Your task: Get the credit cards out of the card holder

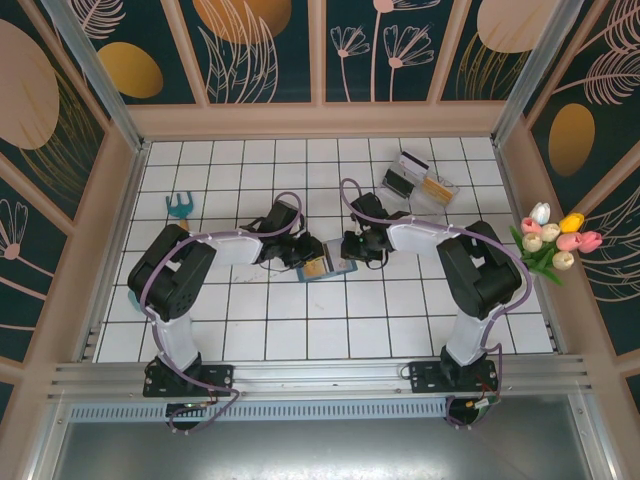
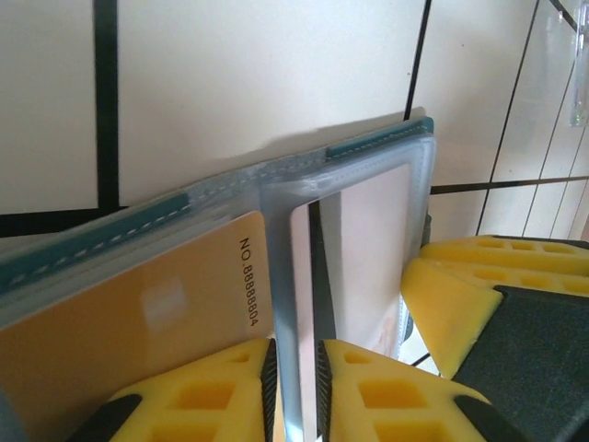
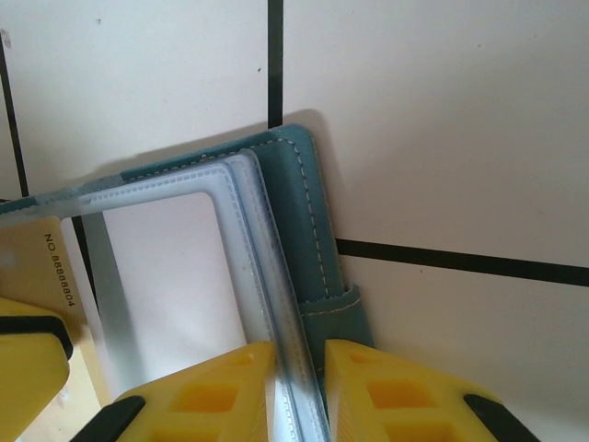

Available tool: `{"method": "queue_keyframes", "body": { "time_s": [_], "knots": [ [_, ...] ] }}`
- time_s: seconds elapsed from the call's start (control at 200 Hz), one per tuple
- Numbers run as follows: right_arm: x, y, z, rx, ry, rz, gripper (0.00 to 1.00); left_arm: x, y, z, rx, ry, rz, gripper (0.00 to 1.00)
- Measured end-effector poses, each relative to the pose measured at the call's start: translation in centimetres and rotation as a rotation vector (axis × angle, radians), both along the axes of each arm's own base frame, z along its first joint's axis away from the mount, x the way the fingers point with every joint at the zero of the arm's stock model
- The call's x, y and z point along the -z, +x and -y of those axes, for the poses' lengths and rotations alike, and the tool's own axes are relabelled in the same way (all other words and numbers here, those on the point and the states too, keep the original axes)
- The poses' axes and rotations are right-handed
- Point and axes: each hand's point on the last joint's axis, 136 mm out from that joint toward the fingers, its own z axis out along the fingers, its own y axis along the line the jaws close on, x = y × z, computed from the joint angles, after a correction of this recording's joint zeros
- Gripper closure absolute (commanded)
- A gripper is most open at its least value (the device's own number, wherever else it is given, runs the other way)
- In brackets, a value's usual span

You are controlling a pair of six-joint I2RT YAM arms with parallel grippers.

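The teal card holder [image 1: 337,267] lies open on the white tiles between both arms. My left gripper [image 1: 300,256] reaches it from the left, my right gripper [image 1: 353,249] from the right. In the left wrist view my left gripper [image 2: 294,346] is part open over the middle of the card holder [image 2: 377,140]. A yellow-orange credit card [image 2: 138,322] printed with a number lies just left of it. In the right wrist view my right gripper [image 3: 302,348] is shut on the stacked clear sleeves and teal cover of the card holder [image 3: 296,198]. The yellow-orange card [image 3: 41,269] shows at the left edge.
A clear plastic tray [image 1: 421,180] with small items stands at the back right. A small teal object [image 1: 180,205] lies at the back left. Tulips [image 1: 555,241] hang at the right wall. Panel walls enclose the tiled table on three sides.
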Motion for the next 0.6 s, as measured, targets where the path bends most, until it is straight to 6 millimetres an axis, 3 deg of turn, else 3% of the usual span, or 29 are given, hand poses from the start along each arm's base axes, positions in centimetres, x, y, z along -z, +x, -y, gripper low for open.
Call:
{"method": "queue_keyframes", "body": {
  "time_s": [0.135, 0.45, 0.601],
  "knots": [
    [0.00, 0.00, 0.00, 0.000, 0.000, 0.000, 0.77, -0.29, -0.08, 0.15, 0.009, -0.010, 0.002, 0.83],
    [0.01, 0.00, 0.00, 0.000, 0.000, 0.000, 0.77, -0.03, -0.17, 0.24, 0.015, -0.013, -0.004, 0.78],
    [0.02, 0.00, -0.01, 0.000, 0.000, 0.000, 0.77, 0.65, -0.26, 0.29, 0.016, -0.011, -0.018, 0.84]
  ]
}}
